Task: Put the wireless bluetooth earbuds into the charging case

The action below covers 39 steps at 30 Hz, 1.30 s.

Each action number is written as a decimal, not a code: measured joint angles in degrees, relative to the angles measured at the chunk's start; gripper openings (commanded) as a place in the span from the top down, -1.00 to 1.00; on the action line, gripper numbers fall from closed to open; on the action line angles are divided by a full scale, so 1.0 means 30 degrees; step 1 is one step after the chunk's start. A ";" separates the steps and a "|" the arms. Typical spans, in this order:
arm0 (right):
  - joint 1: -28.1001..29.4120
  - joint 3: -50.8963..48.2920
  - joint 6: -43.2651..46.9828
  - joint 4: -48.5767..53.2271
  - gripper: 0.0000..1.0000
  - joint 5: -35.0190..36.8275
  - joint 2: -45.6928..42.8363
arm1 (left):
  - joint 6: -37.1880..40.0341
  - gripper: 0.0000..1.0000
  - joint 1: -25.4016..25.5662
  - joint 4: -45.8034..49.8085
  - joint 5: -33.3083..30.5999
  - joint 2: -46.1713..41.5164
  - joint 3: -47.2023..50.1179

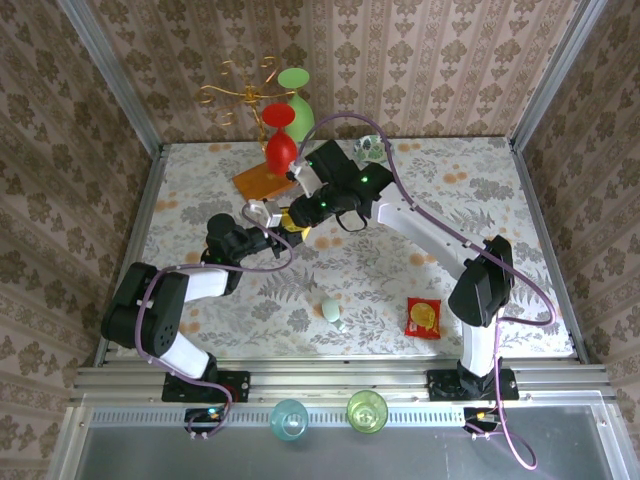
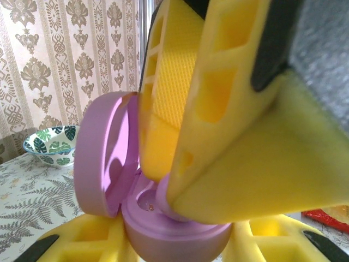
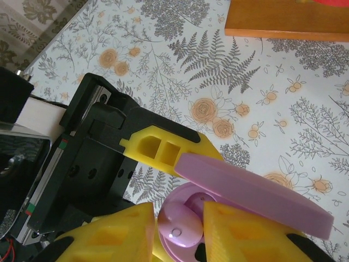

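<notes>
Orange board [image 1: 265, 180] lies toward the tabletop's far edge, with a leaf-patterned bowl [image 2: 52, 144] to its right by the same edge. A red snack packet [image 1: 423, 317] rests close to the near edge on the right, and a pale mint pebble-like piece [image 1: 332, 312] sits near that edge's middle.

Around mid-tabletop the left gripper [image 2: 174, 243] clamps the base of the open lilac charging case [image 2: 174, 232]. The case's lid [image 2: 101, 158] is hinged up just beside the right gripper's [image 3: 180, 234] yellow fingers [image 2: 229, 136], which crowd over the base.

A lilac earbud [image 3: 177, 226], small, rounded and glossy, sits between those fingertips at a well in the base. Whether they pinch it or merely flank it cannot be told.
</notes>
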<state>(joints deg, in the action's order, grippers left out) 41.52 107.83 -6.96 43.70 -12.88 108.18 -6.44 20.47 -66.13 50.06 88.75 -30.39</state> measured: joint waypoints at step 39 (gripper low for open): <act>-0.2382 -0.1151 -0.3395 -0.1093 -0.38 -0.0612 -0.1166 | 0.0641 0.54 -0.0066 -0.1086 0.1501 0.0000 0.0146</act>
<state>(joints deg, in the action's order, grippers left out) 34.37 104.38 -17.15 40.42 -14.72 104.68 -4.51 20.27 -69.38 54.57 88.75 -29.95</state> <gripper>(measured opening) 0.685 0.350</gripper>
